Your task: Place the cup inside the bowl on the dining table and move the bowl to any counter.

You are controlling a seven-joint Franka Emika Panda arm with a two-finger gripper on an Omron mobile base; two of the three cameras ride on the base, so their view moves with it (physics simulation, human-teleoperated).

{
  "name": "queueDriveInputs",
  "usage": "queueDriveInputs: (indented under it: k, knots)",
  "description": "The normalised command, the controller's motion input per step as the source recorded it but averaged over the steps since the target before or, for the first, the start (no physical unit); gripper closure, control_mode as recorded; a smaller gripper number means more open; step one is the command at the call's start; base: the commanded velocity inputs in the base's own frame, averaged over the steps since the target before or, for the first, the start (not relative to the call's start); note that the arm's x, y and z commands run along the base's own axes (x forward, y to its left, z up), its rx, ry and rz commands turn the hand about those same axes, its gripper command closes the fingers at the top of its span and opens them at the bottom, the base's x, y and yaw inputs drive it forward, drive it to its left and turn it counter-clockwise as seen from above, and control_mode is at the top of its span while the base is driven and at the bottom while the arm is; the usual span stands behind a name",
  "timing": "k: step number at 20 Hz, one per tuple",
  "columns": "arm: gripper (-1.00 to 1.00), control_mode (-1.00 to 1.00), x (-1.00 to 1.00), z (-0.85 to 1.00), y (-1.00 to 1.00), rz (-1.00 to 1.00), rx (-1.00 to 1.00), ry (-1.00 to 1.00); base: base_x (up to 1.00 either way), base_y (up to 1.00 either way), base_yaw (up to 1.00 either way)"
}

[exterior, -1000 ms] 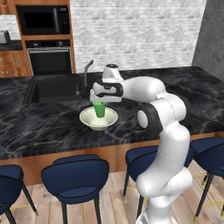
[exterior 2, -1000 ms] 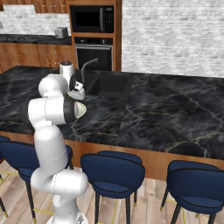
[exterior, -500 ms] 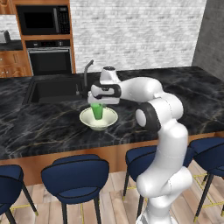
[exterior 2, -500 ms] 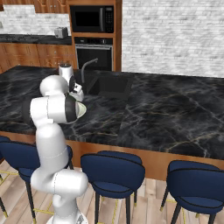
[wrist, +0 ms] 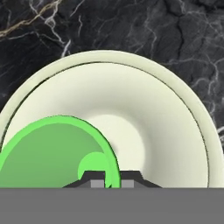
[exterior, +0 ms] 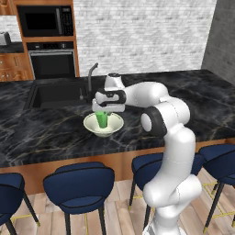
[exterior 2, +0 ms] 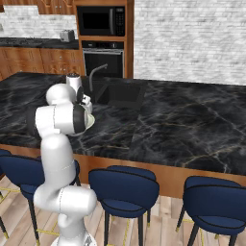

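cup point(wrist: 52, 153): lower part cut by hand view's bottom | bowl point(wrist: 144, 113): left, right rim cropped | end effector point(exterior: 103, 110): tips visible at cup's rim | right base view: arm covers bowl, cup

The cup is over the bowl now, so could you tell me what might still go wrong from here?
1. The fingers pinch the cup by its rim; lifting before they open could drag it back out of the bowl.
2. The cup sits off-centre in the bowl, so it may tip once released.
3. The faucet stands close behind the gripper; a careless retreat might clip it.
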Motion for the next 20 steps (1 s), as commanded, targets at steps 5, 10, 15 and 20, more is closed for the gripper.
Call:
queueDriveInputs:
  k: [5,10,15,20]
  knots:
    - [1.00,-1.00,0.16,-0.10,0.00,0.00,0.00,0.00,0.00,0.00,0.00]
    - [1.00,-1.00,0.16,-0.12,0.00,0.00,0.00,0.01,0.00,0.00,0.00]
    - [1.00,-1.00,0.12,-0.17,0.00,0.00,0.00,0.00,0.00,0.00,0.00]
    - [1.00,-1.00,0.14,-0.16,0.00,0.00,0.00,0.00,0.00,0.00,0.00]
